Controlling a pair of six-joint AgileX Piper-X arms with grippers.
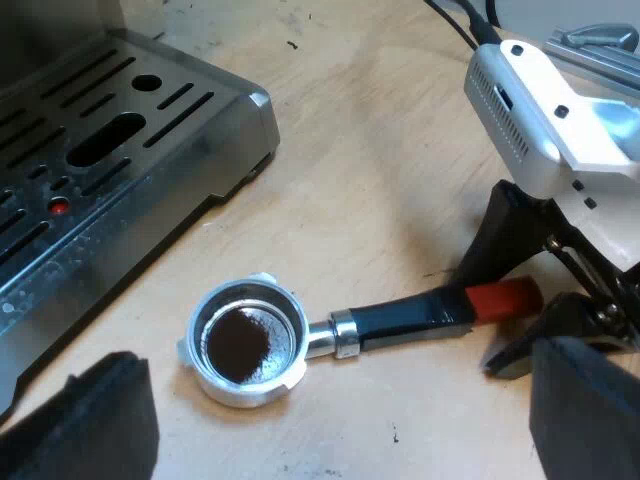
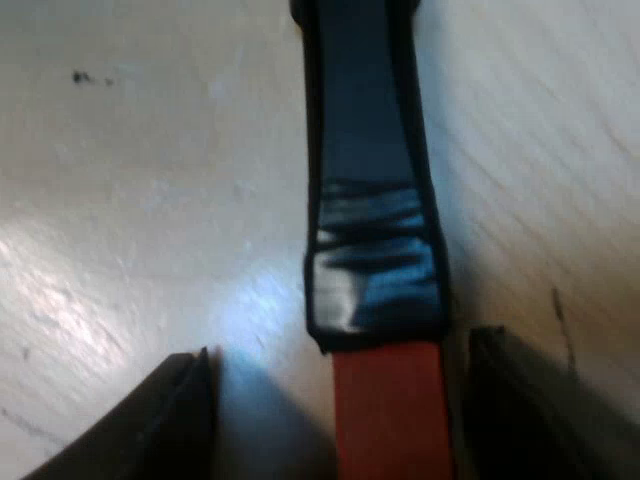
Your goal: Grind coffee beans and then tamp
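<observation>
The metal holder (image 1: 243,343) lies loose on the pale wooden table (image 1: 380,150), just beside the front corner of the espresso machine (image 1: 60,120) but not touching it. Its round basket sits open side up, and a dark patch of ground coffee (image 1: 238,342) covers one side of its floor, with bare metal showing on the other. The grounds sit low, well under the rim. From the basket the dark handle (image 1: 405,318) runs flat along the table, away from the machine, to its red end (image 1: 505,298). The right gripper (image 1: 515,300) is down at that red end with one black finger on each side of it. From the right wrist view the two fingers (image 2: 180,415) stand apart from the handle, with a strip of table showing between the red end and the finger on one side and a thinner dark gap on the other, so the jaws are open and straddle the handle without having hold of it. The left gripper (image 1: 340,400) hangs above the table over the holder, its fingers (image 1: 95,425) spread wide to either side of the basket and handle with nothing between them but air; it grips nothing. Of the machine I can see the slotted metal drip tray (image 1: 130,150) with its long dark openings and a small red dot (image 1: 60,207) set among the slots. A few dark specks lie scattered on the wood near the holder.
</observation>
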